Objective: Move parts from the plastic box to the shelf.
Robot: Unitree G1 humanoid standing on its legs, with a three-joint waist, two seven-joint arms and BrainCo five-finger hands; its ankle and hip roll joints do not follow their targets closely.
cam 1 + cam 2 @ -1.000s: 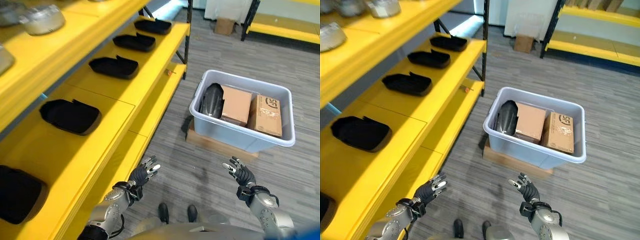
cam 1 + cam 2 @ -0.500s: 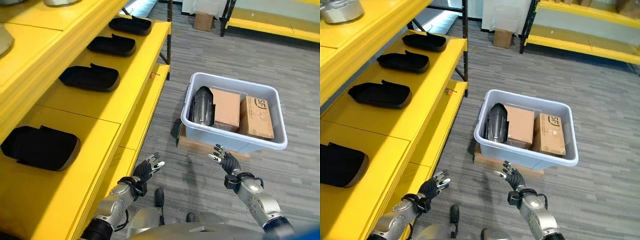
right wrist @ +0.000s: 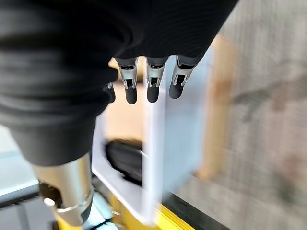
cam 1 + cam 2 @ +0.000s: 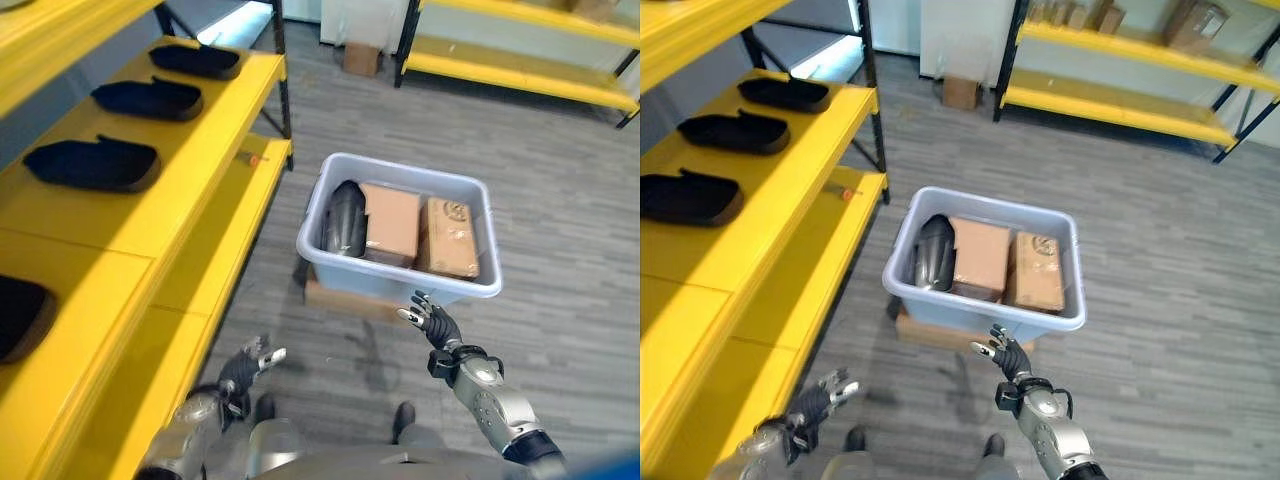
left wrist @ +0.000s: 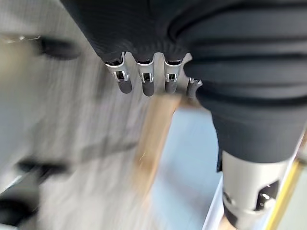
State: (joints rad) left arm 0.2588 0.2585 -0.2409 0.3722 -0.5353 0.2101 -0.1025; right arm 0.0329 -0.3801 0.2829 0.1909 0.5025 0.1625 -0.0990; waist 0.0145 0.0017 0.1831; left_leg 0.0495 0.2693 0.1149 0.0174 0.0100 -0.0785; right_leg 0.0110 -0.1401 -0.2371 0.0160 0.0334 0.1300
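A grey plastic box [image 4: 395, 284] stands on the floor right of the yellow shelf [image 4: 150, 230]. At the box's left end a black moulded part [image 4: 343, 220] stands on edge beside two cardboard cartons [image 4: 391, 222]. Four similar black parts [image 4: 92, 163] lie in a row on the shelf. My right hand [image 4: 433, 325] hovers open and empty just before the box's front wall; its fingers [image 3: 152, 86] reach toward the rim [image 3: 153, 158] in the right wrist view. Low beside the shelf's lower board, my left hand [image 4: 245, 368] is open and empty too.
The box rests on a flat wooden board [image 4: 340, 298]. Another yellow shelf [image 4: 520, 70] runs along the back, with a small cardboard box [image 4: 361, 58] on the floor by it. Grey carpet spreads around the box.
The camera has swung away from the shelf, so the whole picture shifted. My right hand has come closer to the box's front wall; my left hand has sunk lower.
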